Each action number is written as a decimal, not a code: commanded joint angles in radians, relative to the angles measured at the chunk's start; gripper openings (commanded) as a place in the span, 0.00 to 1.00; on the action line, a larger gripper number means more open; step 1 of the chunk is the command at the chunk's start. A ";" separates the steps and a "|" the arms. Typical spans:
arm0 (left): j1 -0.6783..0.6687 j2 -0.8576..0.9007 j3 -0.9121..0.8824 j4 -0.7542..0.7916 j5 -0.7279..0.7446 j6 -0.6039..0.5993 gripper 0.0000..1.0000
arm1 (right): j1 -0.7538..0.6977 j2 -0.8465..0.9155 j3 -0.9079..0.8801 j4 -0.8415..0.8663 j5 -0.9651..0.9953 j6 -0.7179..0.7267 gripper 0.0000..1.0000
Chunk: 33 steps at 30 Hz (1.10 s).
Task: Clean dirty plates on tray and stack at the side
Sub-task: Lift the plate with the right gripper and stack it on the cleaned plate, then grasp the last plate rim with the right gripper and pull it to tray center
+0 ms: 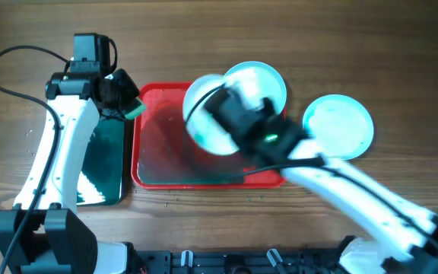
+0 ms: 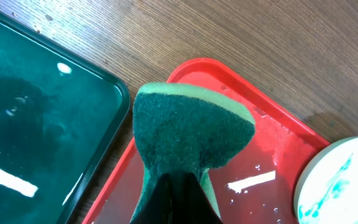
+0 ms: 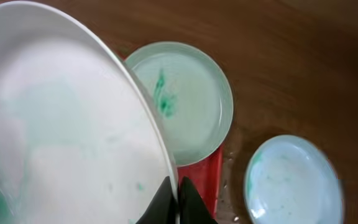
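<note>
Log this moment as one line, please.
left gripper: shut on sponge, over tray edge | right gripper: shut on lifted plate | smeared plate: tray corner | third plate: on table

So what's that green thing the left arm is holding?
It is a sponge: a rough, dark green scouring face with a paler green foam layer behind it, rounded in outline. The left tool pinches its lower edge between black fingers, so the scouring face looks at the wrist camera. It sits over the corner of the red tray, beside the dark green tray. It does not touch the dark green tray; whether it touches the red one cannot be told.
</note>
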 commanded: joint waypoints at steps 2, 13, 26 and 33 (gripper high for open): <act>0.003 0.011 -0.002 0.002 0.009 0.019 0.04 | -0.431 -0.173 0.013 -0.006 -0.384 0.000 0.04; 0.003 0.011 -0.003 0.002 0.009 0.019 0.04 | -1.118 -0.069 -0.327 0.039 -0.529 0.061 0.04; 0.002 0.011 -0.002 0.003 0.010 0.019 0.04 | -0.888 -0.045 -0.220 0.195 -0.895 -0.098 0.60; 0.002 0.011 -0.003 0.002 0.010 0.019 0.04 | -0.625 0.286 -0.004 0.197 -0.746 -0.026 0.49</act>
